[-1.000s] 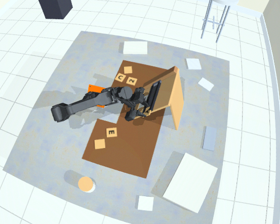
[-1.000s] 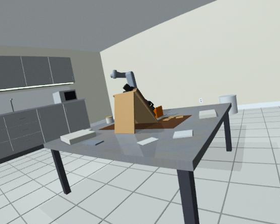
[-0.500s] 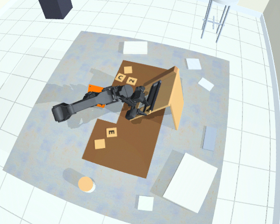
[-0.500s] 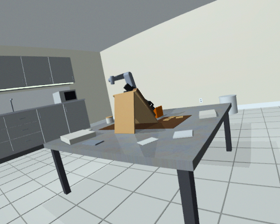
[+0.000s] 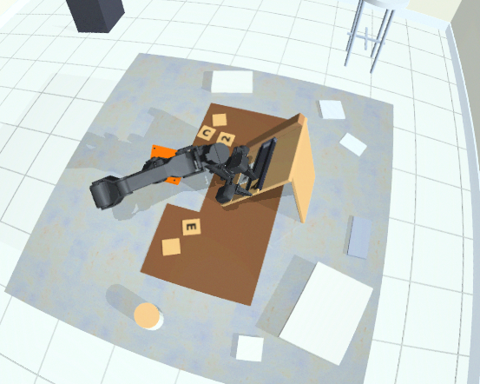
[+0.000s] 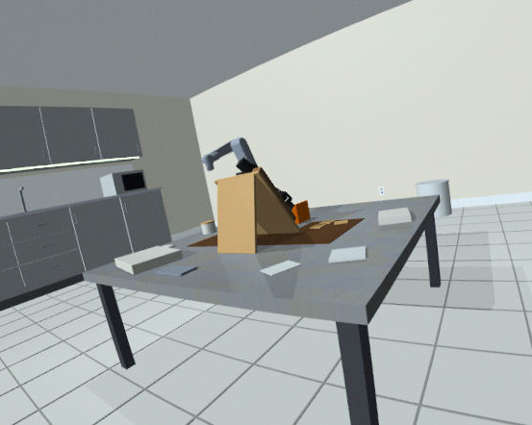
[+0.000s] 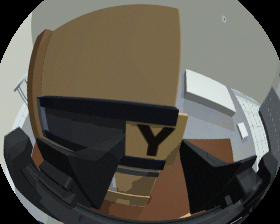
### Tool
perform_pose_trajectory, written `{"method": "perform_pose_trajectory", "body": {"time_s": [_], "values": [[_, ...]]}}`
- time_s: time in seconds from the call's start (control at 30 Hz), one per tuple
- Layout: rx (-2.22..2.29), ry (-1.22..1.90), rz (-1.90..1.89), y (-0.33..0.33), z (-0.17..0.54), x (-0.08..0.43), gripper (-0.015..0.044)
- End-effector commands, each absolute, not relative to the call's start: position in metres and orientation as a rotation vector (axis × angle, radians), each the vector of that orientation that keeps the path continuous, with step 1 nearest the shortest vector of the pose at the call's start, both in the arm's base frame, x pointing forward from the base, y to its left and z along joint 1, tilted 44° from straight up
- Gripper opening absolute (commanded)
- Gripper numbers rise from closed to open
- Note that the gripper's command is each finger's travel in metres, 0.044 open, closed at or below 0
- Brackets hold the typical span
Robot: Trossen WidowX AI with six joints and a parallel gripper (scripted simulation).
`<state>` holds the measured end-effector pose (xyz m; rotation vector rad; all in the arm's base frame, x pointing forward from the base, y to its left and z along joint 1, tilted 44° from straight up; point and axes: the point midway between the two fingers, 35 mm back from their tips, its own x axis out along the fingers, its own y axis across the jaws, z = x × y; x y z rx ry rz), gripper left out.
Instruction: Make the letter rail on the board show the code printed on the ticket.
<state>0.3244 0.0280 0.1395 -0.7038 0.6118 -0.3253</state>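
Note:
The black letter rail (image 5: 267, 164) (image 7: 106, 107) runs across the sloping wooden board (image 5: 286, 158) (image 7: 111, 55). My gripper (image 5: 253, 186) (image 7: 153, 141) is shut on the Y tile (image 7: 158, 131) at the rail's open end. The tile reads upright between the rail's lips, with its right edge sticking out past them. The rail's visible part left of it looks dark, partly hidden by a finger. A C tile (image 5: 206, 133) and a tile marked N or Z (image 5: 226, 139) lie beyond the arm, near a blank-faced tile (image 5: 220, 119). An E tile (image 5: 191, 227) and another blank-faced tile (image 5: 171, 247) lie on the near side. The ticket's print is unreadable.
A brown mat (image 5: 227, 256) lies under the board. A round tan-topped container (image 5: 147, 315) stands near the counter's edge. A large white box (image 5: 327, 313) (image 7: 208, 92), a small white block (image 5: 250, 348), a blue-grey slab (image 5: 359, 237) and other pale slabs lie around the mat.

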Motion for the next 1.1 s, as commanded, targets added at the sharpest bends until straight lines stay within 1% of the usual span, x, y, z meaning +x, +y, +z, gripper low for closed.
{"method": "perform_pose_trajectory", "body": {"time_s": [0.0,1.07], "values": [[-0.7,0.611,-0.331,0.029,0.138,0.324,0.0],[-0.699,0.611,-0.331,0.042,0.126,0.326,0.0]]}}
